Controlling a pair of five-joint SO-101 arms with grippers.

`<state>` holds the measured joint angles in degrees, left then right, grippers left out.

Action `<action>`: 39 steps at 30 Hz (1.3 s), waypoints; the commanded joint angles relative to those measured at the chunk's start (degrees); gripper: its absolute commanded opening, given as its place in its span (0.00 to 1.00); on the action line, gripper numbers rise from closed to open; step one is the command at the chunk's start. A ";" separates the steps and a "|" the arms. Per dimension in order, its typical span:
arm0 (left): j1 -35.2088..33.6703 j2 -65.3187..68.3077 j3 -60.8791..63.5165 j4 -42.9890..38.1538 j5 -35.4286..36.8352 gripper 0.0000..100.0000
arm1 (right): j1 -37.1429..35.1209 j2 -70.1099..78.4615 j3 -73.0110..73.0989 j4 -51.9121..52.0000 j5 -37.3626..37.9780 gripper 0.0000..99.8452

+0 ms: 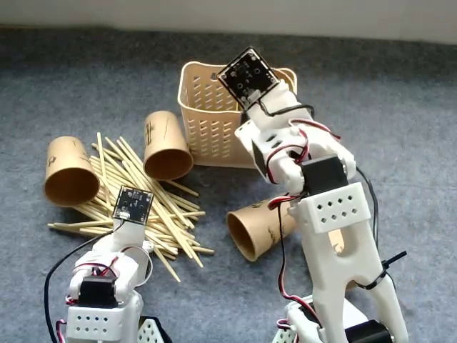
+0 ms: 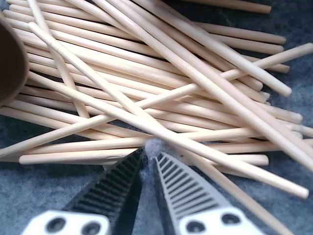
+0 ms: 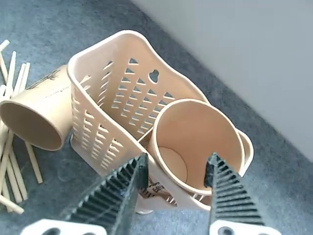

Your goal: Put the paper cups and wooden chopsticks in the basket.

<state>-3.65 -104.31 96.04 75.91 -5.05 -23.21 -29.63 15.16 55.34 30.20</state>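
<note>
1. Left wrist view: the left gripper [image 2: 148, 149] has its ribbed jaws drawn together to a thin slit with nothing between them. Its tips sit at the near edge of the wooden chopsticks [image 2: 171, 78].
2. The chopsticks lie criss-crossed in a loose pile on the grey cloth [image 2: 29, 186], left of the basket [image 1: 207, 136] in the high view.
3. The left cup [image 1: 68, 175] lies on its side at the pile's left edge.
4. In the right wrist view, the right gripper [image 3: 176, 161] hangs over the basket with its jaws spread wide, holding nothing.
5. Below it, the upright cup [image 3: 195, 132] stands mouth up inside the basket, which sits at the far middle of the cloth.
6. The middle cup [image 1: 168, 146] lies on its side just left of the basket, with its mouth facing near.
7. The near cup [image 1: 257, 229] lies on its side nearer than the basket, beside the right arm [image 1: 335, 214].
</note>
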 commanded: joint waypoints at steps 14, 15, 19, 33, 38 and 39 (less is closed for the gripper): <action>0.92 -0.84 1.10 0.18 -0.44 0.02 | -3.21 -12.44 -1.45 12.44 -5.54 0.19; 0.92 -0.84 1.10 0.18 -0.44 0.02 | -4.00 -13.05 -1.45 13.58 -5.54 0.19; 0.92 -0.84 1.10 0.18 -0.44 0.02 | -7.96 -14.46 -1.19 17.71 -6.07 0.19; 0.92 -0.84 1.10 0.18 -0.44 0.02 | -12.79 -14.20 -0.40 30.29 -15.30 0.19; 0.92 -0.84 1.10 0.18 -0.44 0.02 | -14.11 -14.20 8.40 24.13 -21.36 0.19; 0.92 -0.84 1.10 0.18 -0.44 0.02 | -14.55 -14.20 10.51 22.73 -22.15 0.19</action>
<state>-3.65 -104.31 96.04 75.91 -5.05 -36.31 -42.64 21.93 82.51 11.03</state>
